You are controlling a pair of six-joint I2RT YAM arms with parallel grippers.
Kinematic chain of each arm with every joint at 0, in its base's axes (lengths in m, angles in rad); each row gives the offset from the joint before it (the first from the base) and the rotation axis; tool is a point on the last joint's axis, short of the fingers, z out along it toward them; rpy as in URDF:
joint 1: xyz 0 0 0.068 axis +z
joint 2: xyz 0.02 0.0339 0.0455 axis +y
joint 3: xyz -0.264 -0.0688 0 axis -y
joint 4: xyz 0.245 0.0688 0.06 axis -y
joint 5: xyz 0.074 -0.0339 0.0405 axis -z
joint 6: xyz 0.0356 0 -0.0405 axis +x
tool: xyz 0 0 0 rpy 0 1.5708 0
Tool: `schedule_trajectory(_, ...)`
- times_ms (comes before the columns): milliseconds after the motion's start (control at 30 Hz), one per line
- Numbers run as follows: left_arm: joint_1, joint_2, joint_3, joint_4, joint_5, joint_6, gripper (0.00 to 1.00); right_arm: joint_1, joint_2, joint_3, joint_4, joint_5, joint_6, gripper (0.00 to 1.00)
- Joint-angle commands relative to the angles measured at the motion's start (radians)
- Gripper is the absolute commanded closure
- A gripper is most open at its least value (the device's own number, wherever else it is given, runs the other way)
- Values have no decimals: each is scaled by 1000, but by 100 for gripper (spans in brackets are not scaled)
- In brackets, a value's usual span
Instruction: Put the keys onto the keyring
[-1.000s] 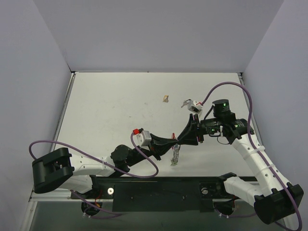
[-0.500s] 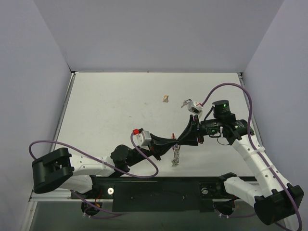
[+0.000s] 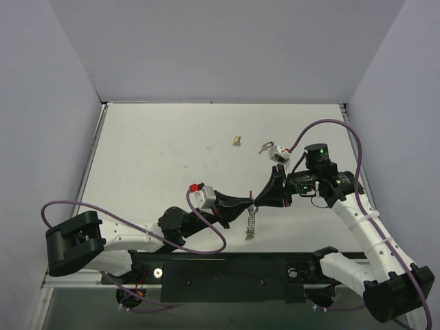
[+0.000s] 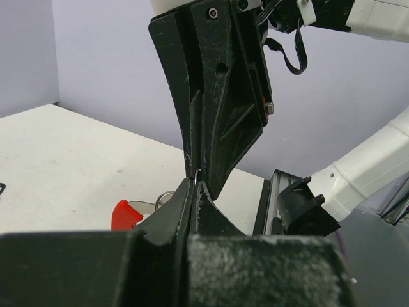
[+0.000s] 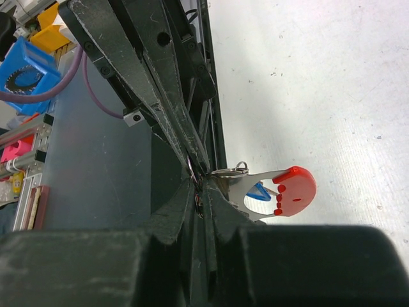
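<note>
Top view: your left gripper (image 3: 250, 202) and right gripper (image 3: 257, 199) are clenched tip to tip on the dangling keyring (image 3: 251, 224); a key (image 3: 264, 146) lies well apart. Left wrist: red tag (image 4: 124, 214) hangs below. Right wrist: both pinch it. Step looks like ring-gripping; next, pry it open for that key.

**Colours at the bench**

Table (image 3: 158, 158): off-white, with a few small dark specks.
Walls (image 3: 227, 48): plain pale lilac-grey.
Arms (image 3: 364, 227): white shells, black joints. Cables (image 3: 323, 124) purple. Two green lights (image 3: 318, 148) on the right arm.
Left gripper (image 3: 250, 203), right gripper (image 3: 256, 200): matt black, scuffed grey along the edges.
Keyring (image 5: 291, 185): silver ring and metal. It has a red tag with a row of red dots on the silver, and a blue piece behind.
Key (image 3: 264, 146): dark head, silver.
Scrap (image 3: 236, 141): tan.
Cap (image 3: 195, 187) on the left wrist: red.
Clutter in the right wrist view: a blue part (image 5: 25, 70), plus yellow and pink bits.
</note>
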Motion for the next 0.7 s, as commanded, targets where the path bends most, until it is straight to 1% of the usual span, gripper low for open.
schedule_trajectory(0,-7,-34,11,357,28,-15,100,-6,-12,7,-22,-7,-41,100)
schedule_trajectory(133,-7,-21,13,374,30,-30,100,-4,-12,16,-27,-1,-30,100)
schedule_trajectory(167,-7,-14,16,386,54,-34,100,-4,-10,19,-25,1,-27,100)
schedule_trajectory(433,-6,-4,30,371,73,-50,100,-10,-12,38,-25,22,-1,100)
schedule_trajectory(467,-6,-6,31,367,68,-51,98,-13,-12,39,-25,30,0,100)
schedule_trajectory(533,-6,-6,28,359,64,-54,90,-13,-10,42,-24,42,3,100)
schedule_trajectory(567,-6,-7,27,356,64,-54,83,-16,-9,41,-13,48,9,100)
schedule_trajectory(600,-6,-15,27,338,59,-54,80,-20,-9,38,-7,53,26,100)
schedule_trajectory(633,-6,-20,27,325,58,-53,74,-20,-9,36,8,58,35,100)
schedule_trajectory(667,-6,-33,30,292,58,-50,71,-21,-7,36,13,61,49,100)
